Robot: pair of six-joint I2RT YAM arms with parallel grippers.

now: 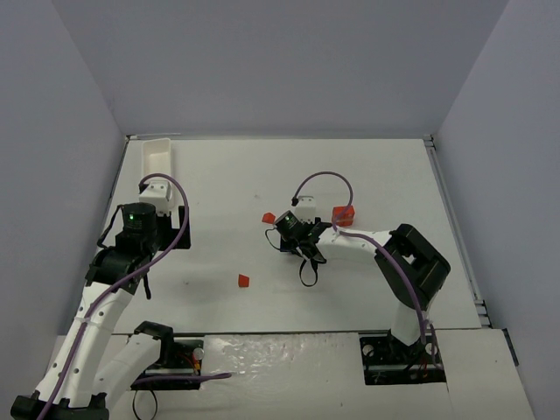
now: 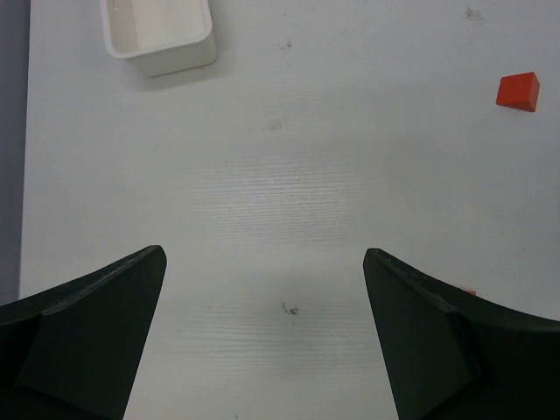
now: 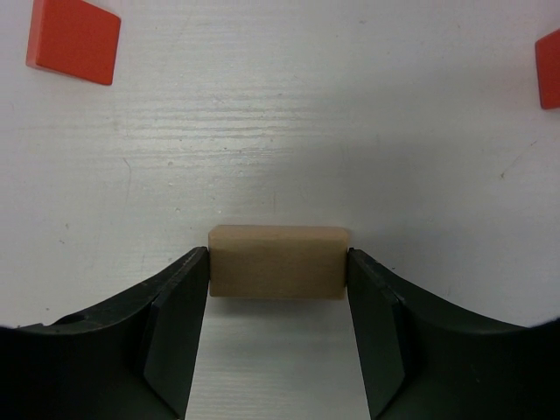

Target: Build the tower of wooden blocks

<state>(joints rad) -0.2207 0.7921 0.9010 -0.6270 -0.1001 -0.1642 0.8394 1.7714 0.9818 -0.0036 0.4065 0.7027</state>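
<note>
A pale tan wood block (image 3: pixel 276 262) lies on the white table between the fingers of my right gripper (image 3: pixel 278 273), which touch both its short ends. From above, that gripper (image 1: pixel 286 231) sits mid-table, hiding the tan block. Loose red blocks lie around it: one (image 1: pixel 269 218) just left of it, one (image 1: pixel 243 281) nearer the front, and one (image 1: pixel 343 214) by the purple cable. I cannot tell whether this last one is a stacked wood block tower. My left gripper (image 2: pixel 262 289) hangs open over bare table at the left, with a red block (image 2: pixel 516 90) far to its upper right.
A long white tray (image 1: pixel 157 156) stands at the far left corner and also shows in the left wrist view (image 2: pixel 162 54). Grey walls close the table on three sides. Both arm bases and loose purple cables occupy the near edge.
</note>
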